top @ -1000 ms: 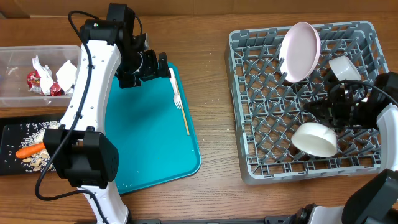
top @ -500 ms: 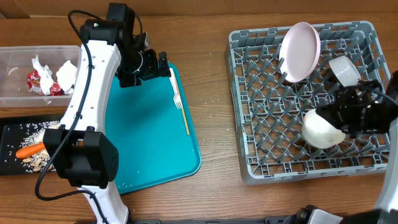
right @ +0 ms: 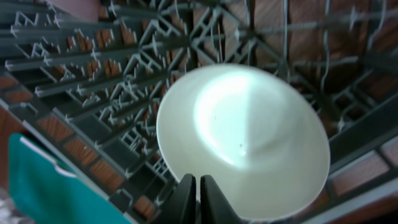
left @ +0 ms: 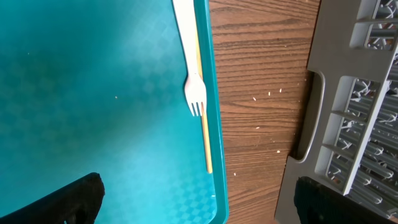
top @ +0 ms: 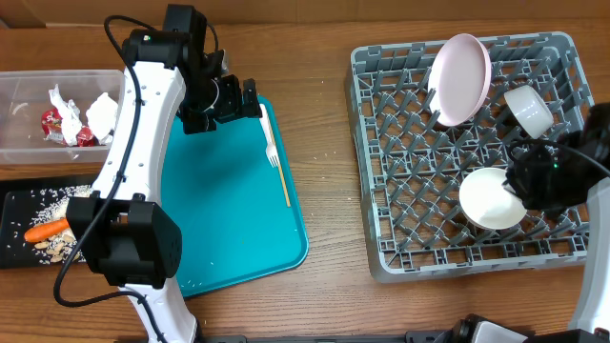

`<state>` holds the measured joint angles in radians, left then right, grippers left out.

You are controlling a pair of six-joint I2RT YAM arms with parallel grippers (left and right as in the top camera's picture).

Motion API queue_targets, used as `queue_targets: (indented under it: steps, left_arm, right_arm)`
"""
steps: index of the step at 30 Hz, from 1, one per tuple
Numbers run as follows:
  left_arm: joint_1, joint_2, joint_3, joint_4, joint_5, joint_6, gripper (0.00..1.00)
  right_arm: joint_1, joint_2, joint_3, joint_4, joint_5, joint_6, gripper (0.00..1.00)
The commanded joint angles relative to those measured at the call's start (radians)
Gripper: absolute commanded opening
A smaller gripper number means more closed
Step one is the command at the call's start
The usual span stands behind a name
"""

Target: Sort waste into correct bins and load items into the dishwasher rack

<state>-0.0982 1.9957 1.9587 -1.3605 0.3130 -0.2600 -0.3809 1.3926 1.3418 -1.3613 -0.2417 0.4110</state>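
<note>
My right gripper (right: 199, 186) has rotated the white bowl (top: 491, 198), lower right in the dishwasher rack (top: 400, 143). Its closed fingers push against it, and the bowl looks nearly seated. My left gripper (left: 200, 204) hangs wide open by the fork (left: 194, 93).

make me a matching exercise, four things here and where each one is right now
Things:
1. carrot
2. white plastic fork
3. red wrapper
4. white bowl

Places:
a. in the clear tub
b. in the dishwasher rack, nudged by the right gripper
c. in the black tray
d. on the teal tray

Pairs: 1-c, 2-d, 3-a, 4-b
</note>
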Motion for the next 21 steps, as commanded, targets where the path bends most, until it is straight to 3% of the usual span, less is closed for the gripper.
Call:
queue_targets:
  steps: [1, 11, 21]
  left_arm:
    - [-0.002, -0.026, 0.007, 0.001, -0.006, -0.006, 1.00]
    - [-0.002, -0.026, 0.007, 0.011, -0.007, -0.006, 1.00]
    - [-0.002, -0.026, 0.007, 0.011, -0.010, -0.006, 1.00]
  right_arm:
    - [0.022, 0.011, -0.001, 0.051, 0.115, 0.097, 0.08]
    - [0.022, 0.164, -0.001, 0.121, 0.129, 0.121, 0.05]
    - [0.022, 0.192, -0.001, 0.223, 0.129, 0.121, 0.06]
